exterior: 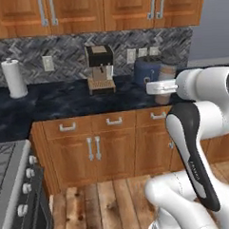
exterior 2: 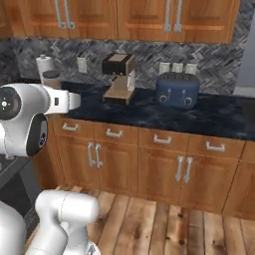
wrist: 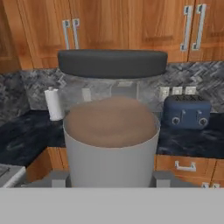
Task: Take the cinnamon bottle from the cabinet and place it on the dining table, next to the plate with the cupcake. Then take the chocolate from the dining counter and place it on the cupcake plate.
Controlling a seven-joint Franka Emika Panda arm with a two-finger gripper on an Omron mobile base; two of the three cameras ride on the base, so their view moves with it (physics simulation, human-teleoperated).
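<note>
The gripper (wrist: 112, 186) is clamping the bottle (wrist: 112, 127) low on its body, one finger (wrist: 59, 178) showing at each side of the jar in the hand view, and the arm is holding it up in the air in front of the kitchen counter (exterior: 63, 102), well clear of the top. In the left base view the bottle (exterior: 164, 83) is sitting just past the white wrist, partly hidden by it; in the right base view it (exterior 2: 51, 79) is peeking out above the forearm, dark cap up. The jar is looking rigid and light, a hard smooth cylinder that will not give under the fingers but could slip or twist if squeezed off-centre (the smooth wall offers little to bite on), so a hold across the middle of the body, below the cap (wrist: 112, 63), is probably the safest, and it should be kept upright so the brown fill is not shifting. The hand view is giving the close look at the grip and at the clear band between fill and cap, which the base views are too far off to show. The base views are instead showing the coffee machine (exterior: 100, 68), the toaster (exterior 2: 178, 90) and the paper roll (exterior: 13, 78) spread along the counter, and the closed cabinets (exterior: 77, 11) above.
</note>
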